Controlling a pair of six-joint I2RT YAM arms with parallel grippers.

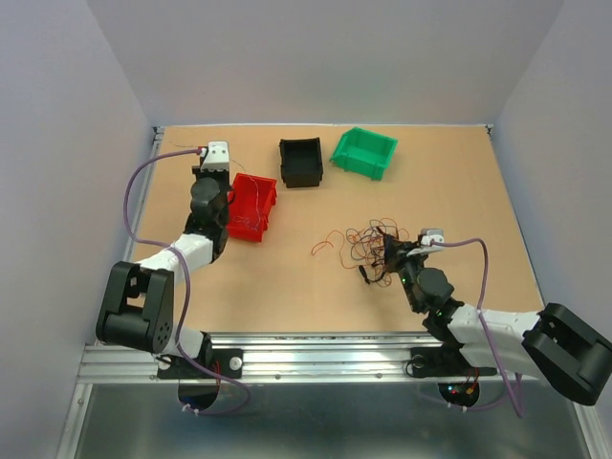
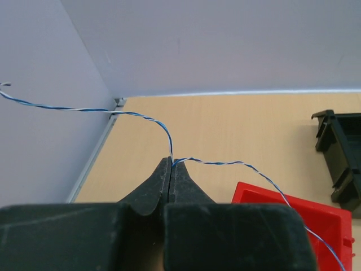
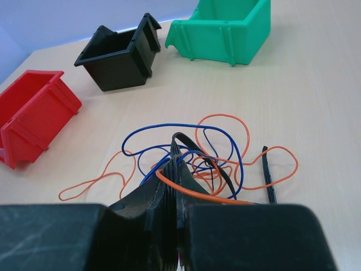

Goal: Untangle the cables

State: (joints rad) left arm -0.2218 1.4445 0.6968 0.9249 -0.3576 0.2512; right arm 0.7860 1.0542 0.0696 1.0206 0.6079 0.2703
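Note:
The cables (image 1: pixel 368 244) lie in a tangled bunch of thin wires on the table, right of centre. In the right wrist view I see blue loops (image 3: pixel 169 127), orange loops (image 3: pixel 225 118) and a black flat ribbed cable (image 3: pixel 269 175). My right gripper (image 3: pixel 176 164) is shut on a bend of the black flat cable, and an orange wire crosses its right finger. It sits at the bunch's right-hand side. My left gripper (image 2: pixel 171 161) is shut on a thin blue-and-white twisted wire (image 2: pixel 214 164), held above the far left of the table (image 1: pixel 219 153) beside the red bin.
A red bin (image 1: pixel 251 206), a black bin (image 1: pixel 301 161) and a green bin (image 1: pixel 364 151) stand along the back. The twisted wire trails over the red bin (image 2: pixel 293 214). Walls close in at the left, back and right.

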